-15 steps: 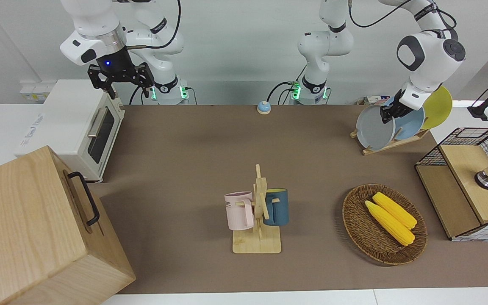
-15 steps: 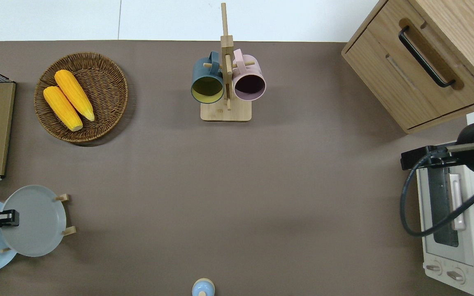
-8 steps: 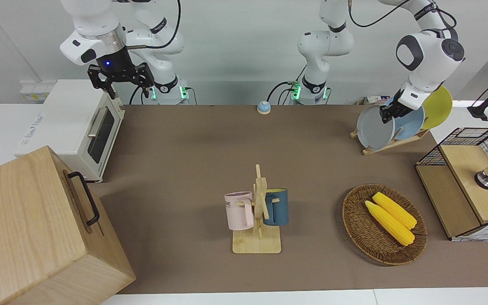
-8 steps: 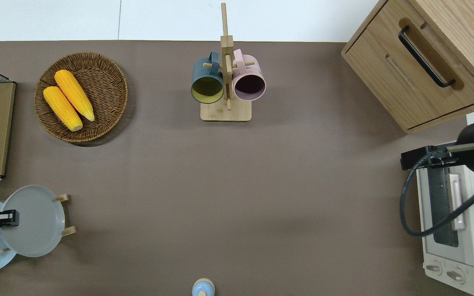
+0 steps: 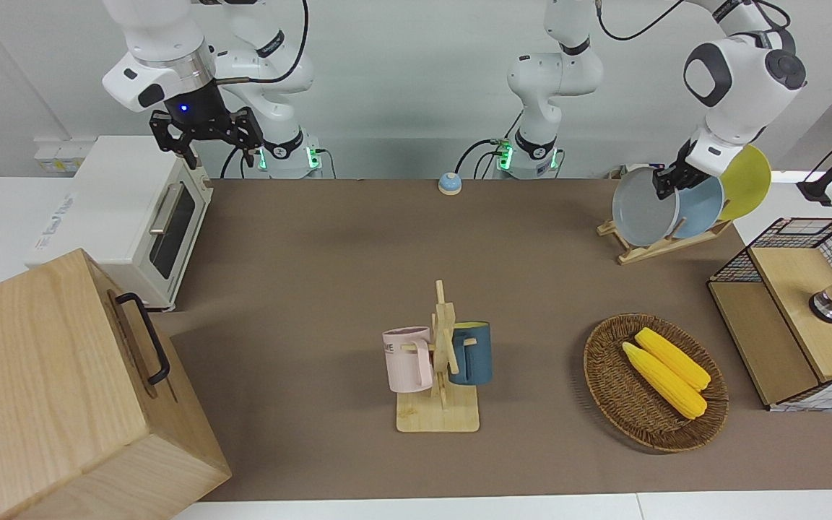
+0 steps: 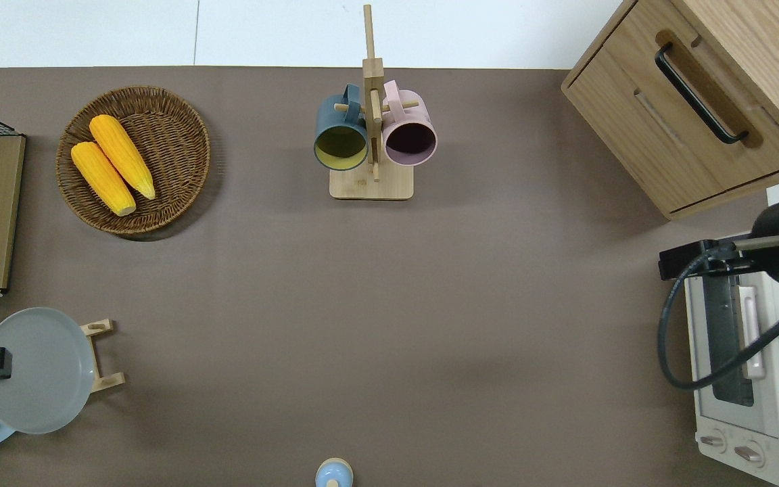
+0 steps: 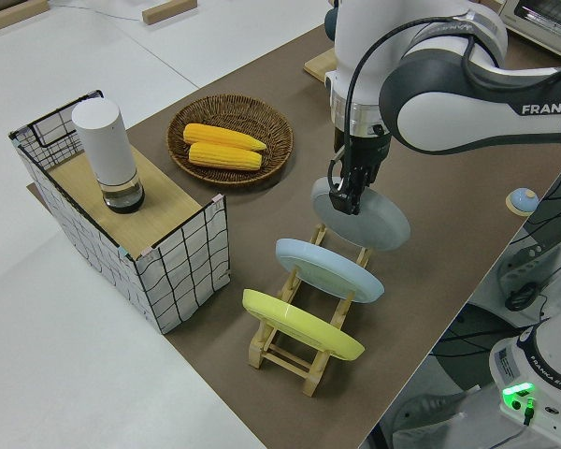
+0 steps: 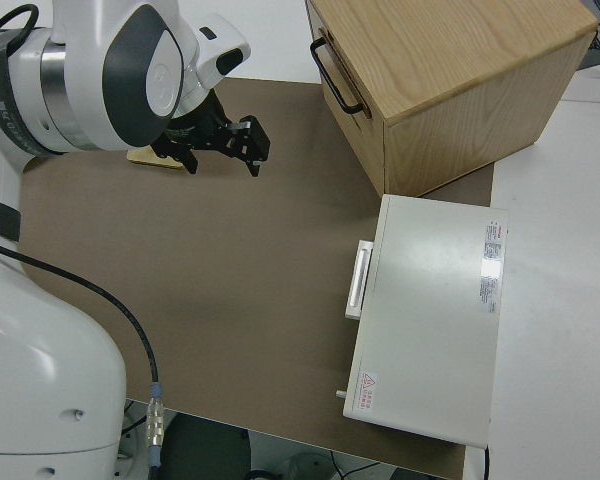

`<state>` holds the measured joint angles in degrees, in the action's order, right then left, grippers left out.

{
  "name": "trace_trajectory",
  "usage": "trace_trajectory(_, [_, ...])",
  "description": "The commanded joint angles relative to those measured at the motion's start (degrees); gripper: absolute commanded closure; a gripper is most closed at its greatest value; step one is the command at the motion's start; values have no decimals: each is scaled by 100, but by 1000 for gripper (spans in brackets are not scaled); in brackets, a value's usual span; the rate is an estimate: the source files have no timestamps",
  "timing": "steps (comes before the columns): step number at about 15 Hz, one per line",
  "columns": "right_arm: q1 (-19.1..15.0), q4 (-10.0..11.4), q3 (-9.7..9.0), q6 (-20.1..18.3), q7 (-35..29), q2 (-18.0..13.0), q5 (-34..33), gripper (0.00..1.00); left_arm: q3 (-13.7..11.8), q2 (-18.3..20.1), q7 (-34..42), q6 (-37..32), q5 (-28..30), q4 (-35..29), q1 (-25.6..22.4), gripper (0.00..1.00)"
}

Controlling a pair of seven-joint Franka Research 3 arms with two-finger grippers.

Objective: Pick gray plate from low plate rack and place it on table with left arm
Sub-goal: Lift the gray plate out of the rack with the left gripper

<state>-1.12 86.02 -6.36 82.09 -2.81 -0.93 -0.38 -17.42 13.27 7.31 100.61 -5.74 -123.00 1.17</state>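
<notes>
Two white arms stand at a brown table (image 5: 315, 274) against a pale wall. Across the front view sit a wooden cabinet (image 5: 62, 390), a white oven (image 5: 127, 209), a mug stand (image 5: 439, 361), a basket (image 5: 607, 390) of corn and a wire crate (image 5: 799, 318). At the left arm's end, the left gripper (image 5: 665, 184) is clamped on the upper rim of the gray plate (image 5: 640, 209), holding it tilted just above the rack (image 7: 299, 351), clear of its pegs. Blue (image 7: 329, 269) and yellow (image 7: 299, 323) plates rest in the rack. The right arm is parked, gripper (image 5: 206, 137) fingers apart.
</notes>
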Motion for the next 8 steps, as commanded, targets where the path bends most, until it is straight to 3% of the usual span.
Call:
trace_trajectory(1, [-143, -42, -103, -88, -53, -12, 109, 11, 142, 53, -239, -813, -217, 714, 67, 996])
trace_trajectory(8, [-143, -42, -103, -88, -53, -12, 109, 11, 573, 35, -362, -1754, -586, 1796, 58, 1000])
